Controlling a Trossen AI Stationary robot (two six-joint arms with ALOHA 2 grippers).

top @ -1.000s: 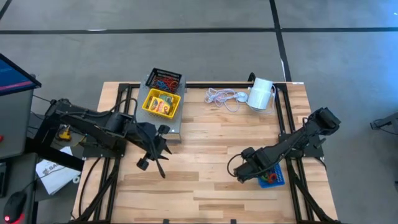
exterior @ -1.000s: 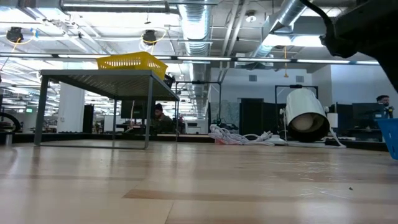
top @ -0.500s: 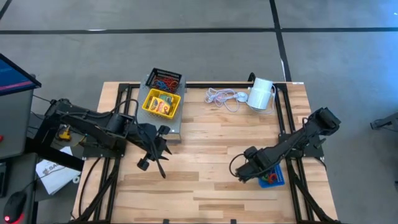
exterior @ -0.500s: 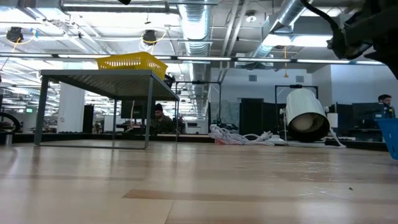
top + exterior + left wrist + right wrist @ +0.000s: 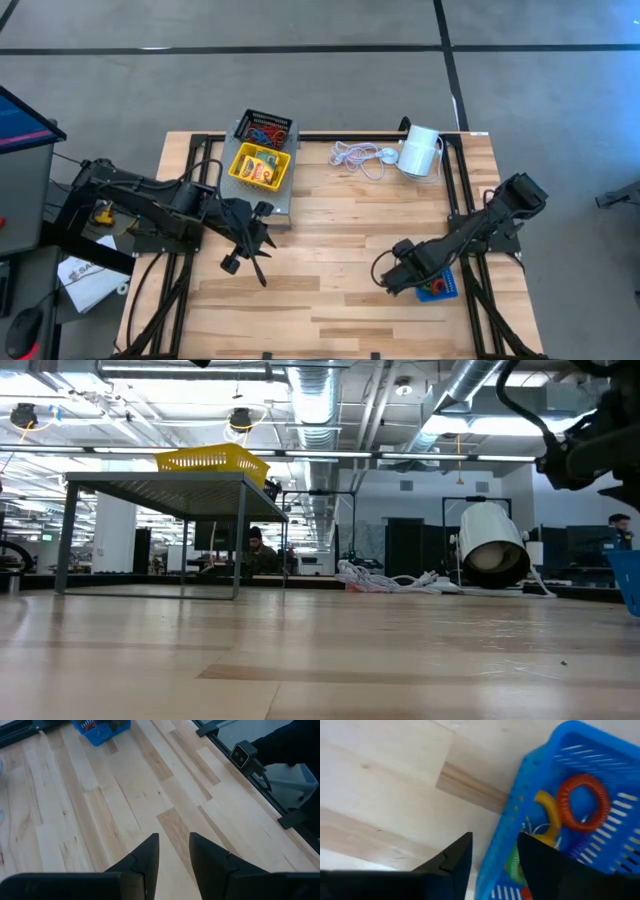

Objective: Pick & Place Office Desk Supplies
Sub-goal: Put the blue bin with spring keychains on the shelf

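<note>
A blue tray (image 5: 440,290) (image 5: 580,795) with coloured rubber bands (image 5: 583,802) rests flat on the table near its right edge. My right gripper (image 5: 398,280) (image 5: 495,860) points down over the tray's left wall (image 5: 502,847); it is open, with one finger outside the wall and one over the inside. A yellow tray (image 5: 260,166) holding a crayon box and a black mesh tray (image 5: 266,128) with rubber bands stand on a grey raised stand at the far left. My left gripper (image 5: 245,262) (image 5: 174,855) hangs open above bare wood, holding nothing. My right gripper comes at the blue tray's left wall (image 5: 502,847) from above, with the wall between its two fingers. Whether the fingers touch the wall, I cannot tell.
A coiled white cord (image 5: 357,156) and a white cylinder (image 5: 420,150) lie at the table's far edge. The grey stand (image 5: 282,207) under the two trays rises above the table. Bare wood lies in the middle and along the near edge.
My right gripper has gone down toward the blue tray and a little toward the table's near right corner, still pointing down. The blue tray has stayed where it was.
</note>
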